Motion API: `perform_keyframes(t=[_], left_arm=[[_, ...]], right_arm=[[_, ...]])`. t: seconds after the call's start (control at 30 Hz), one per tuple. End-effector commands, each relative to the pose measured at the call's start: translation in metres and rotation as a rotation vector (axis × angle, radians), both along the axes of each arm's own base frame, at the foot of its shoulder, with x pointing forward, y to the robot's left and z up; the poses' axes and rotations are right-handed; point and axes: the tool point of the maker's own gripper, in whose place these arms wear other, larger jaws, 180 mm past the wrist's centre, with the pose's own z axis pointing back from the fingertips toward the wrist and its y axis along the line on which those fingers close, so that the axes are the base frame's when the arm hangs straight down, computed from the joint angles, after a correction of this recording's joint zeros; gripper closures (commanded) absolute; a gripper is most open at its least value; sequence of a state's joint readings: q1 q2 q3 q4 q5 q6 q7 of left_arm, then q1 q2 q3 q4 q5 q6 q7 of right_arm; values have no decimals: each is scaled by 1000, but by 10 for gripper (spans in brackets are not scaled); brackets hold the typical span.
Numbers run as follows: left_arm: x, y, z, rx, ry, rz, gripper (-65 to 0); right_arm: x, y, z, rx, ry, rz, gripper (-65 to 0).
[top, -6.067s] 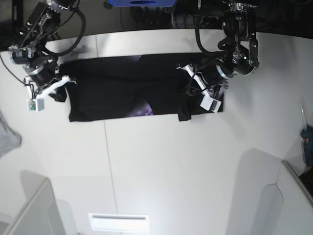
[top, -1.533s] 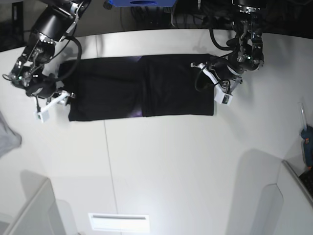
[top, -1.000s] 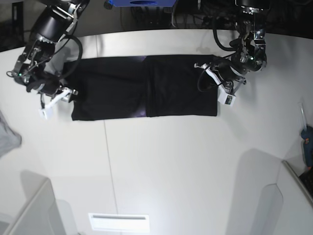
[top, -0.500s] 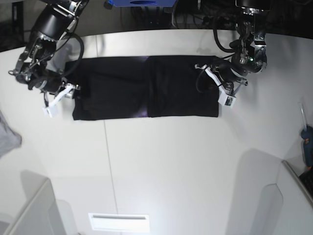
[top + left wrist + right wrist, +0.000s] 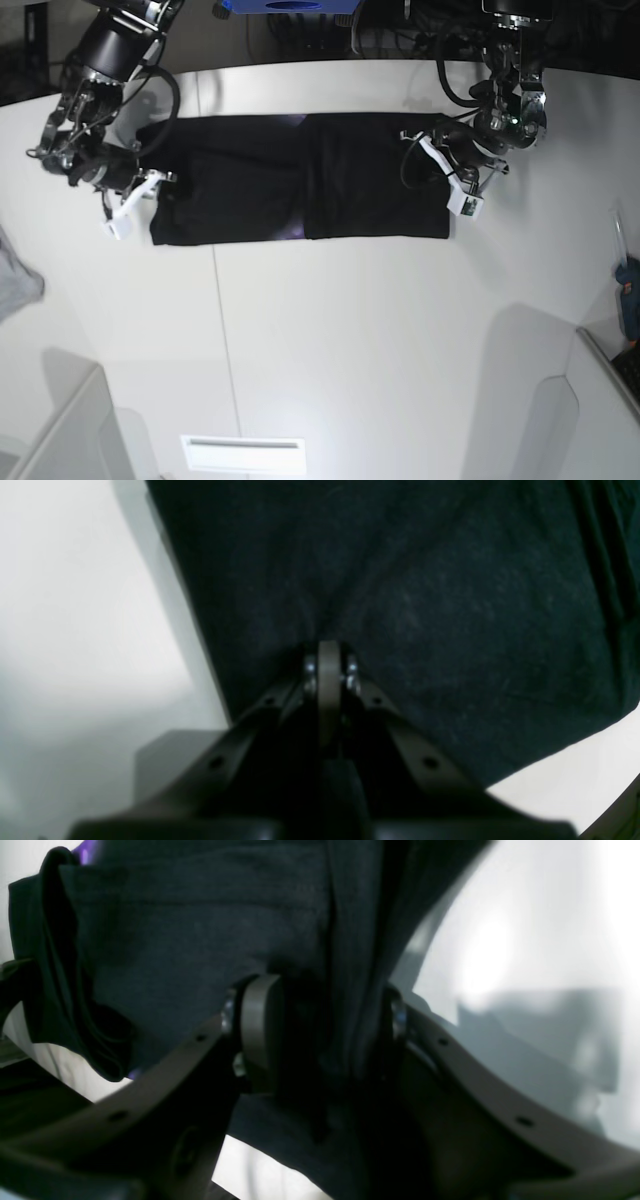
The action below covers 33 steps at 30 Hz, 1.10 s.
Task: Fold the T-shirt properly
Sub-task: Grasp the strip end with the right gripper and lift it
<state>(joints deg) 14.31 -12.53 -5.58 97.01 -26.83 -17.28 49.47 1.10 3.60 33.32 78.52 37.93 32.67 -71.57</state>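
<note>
The black T-shirt (image 5: 300, 180) lies folded into a long strip across the far part of the white table (image 5: 330, 330). My left gripper (image 5: 452, 185) is at the strip's right end; the left wrist view shows it (image 5: 328, 662) shut on the black cloth (image 5: 425, 595). My right gripper (image 5: 150, 192) is at the strip's left end. In the right wrist view its fingers (image 5: 260, 1025) stand around a bunched fold of the cloth (image 5: 190, 930), closing on it. A bit of purple print (image 5: 82, 847) shows at the cloth's edge.
A light grey cloth (image 5: 15, 280) lies at the table's left edge. Grey bins stand at the front left (image 5: 60, 430) and front right (image 5: 610, 400). A blue tool (image 5: 630, 290) sits at the right edge. A blue object (image 5: 290, 5) and cables lie behind the table.
The whole shirt has slid a little to the right with both grippers at its ends. The right gripper has moved in onto the left end.
</note>
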Motion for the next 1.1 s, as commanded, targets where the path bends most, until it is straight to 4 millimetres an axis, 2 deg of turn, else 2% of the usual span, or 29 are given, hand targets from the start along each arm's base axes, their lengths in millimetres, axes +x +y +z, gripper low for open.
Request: perform_keyframes(t=[0.0,0.13,0.2,0.27,0.43,0.47,0.6,0.77,0.87,1.0,1.07], left_arm=[[1,6,2,28,1,1,0],[2,6,3,27,-4,3,0],[3,6,5,29,-12,1,0],[6,4,11,27,-29,-5,0],[14,2,33,31,-93,-9,0],[16,8,39,36,-112,8,0],[5,44,42,80,-96,96,0],[-6,74,24,132,-32,133,0],[-11,83,12,139,7,142,0],[-11,85,-1,133,43,152,0],[-9,66,-9,114,62,103,0]], right_arm=[[-12,-1,-8,-33,59,32,-243],[-15,0,-15,-17,84,30,-225],[-15,0,-15,-16,81,27,-137],[-10,-1,-13,-17,57,15,0],[-7,-4,-12,-28,43,5,0],[-7,-4,-12,-28,42,5,0],[-2,-9,-2,-58,7,7,0],[5,-18,24,-127,-66,-7,0],[3,-19,32,-139,-71,-46,0],[9,-4,44,-161,-111,8,0],[11,4,50,-156,-122,12,0]])
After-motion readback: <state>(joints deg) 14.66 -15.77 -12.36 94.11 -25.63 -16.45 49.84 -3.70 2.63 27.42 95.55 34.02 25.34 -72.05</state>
